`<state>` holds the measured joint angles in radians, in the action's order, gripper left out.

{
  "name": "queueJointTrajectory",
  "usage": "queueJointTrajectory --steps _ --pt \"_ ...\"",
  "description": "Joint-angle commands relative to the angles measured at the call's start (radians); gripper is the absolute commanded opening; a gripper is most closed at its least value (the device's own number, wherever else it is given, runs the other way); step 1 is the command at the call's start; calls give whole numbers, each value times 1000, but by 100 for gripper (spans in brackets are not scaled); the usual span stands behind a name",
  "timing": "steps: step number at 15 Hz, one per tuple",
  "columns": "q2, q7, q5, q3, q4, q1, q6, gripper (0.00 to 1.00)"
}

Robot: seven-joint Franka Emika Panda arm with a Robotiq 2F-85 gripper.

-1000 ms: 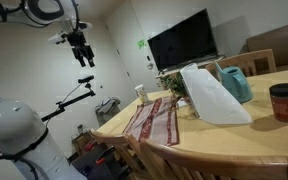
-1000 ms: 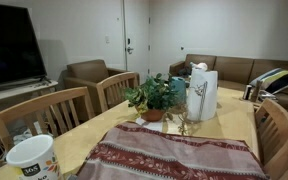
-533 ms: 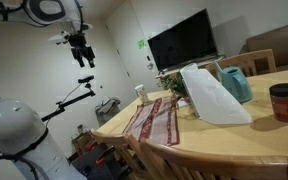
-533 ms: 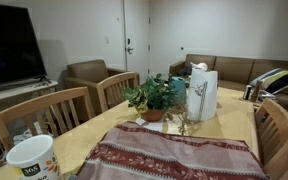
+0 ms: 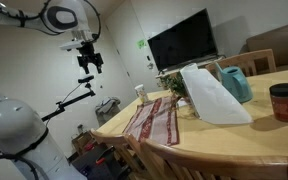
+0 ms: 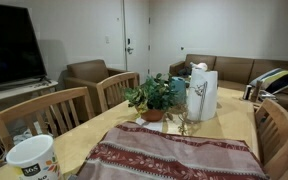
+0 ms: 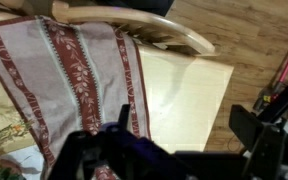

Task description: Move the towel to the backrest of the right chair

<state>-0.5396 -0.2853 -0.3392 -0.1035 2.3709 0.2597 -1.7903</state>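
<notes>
The towel (image 5: 154,118), striped dark red and tan, lies flat at one end of the wooden table (image 5: 274,135). It also shows in the foreground of an exterior view (image 6: 174,155) and in the wrist view (image 7: 74,70). The right chair, with a wide curved top rail, stands at the table's side (image 5: 209,160) (image 6: 274,125). Its rail shows in the wrist view (image 7: 154,22) beside the towel. My gripper (image 5: 88,56) hangs high in the air, well away from the table. In the wrist view the gripper (image 7: 184,130) is open and empty.
On the table stand a roll of paper towels (image 5: 212,95) (image 6: 202,92), a teal pitcher (image 5: 234,82), a red can (image 5: 284,100), a plant (image 6: 154,95) and a paper cup (image 6: 32,158). Slatted chairs (image 6: 44,112) line the far side. A camera stand (image 5: 79,95) is near the arm.
My arm has swung a little to the right and down in an exterior view. The towel and the other things have not moved.
</notes>
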Motion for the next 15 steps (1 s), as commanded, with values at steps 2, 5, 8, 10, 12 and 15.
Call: queueJointTrajectory --steps 2,5,8,10,12,15 --pt "127 39 136 -40 -85 -28 -46 100" --pt "116 18 119 -30 -58 -17 -47 100" --pt "125 18 121 -30 -68 -19 -47 100" --pt "141 15 131 -31 -70 -21 -44 100" --pt "180 -5 140 -32 -54 -22 -89 100" --pt "273 13 172 -56 -47 -20 -178 100"
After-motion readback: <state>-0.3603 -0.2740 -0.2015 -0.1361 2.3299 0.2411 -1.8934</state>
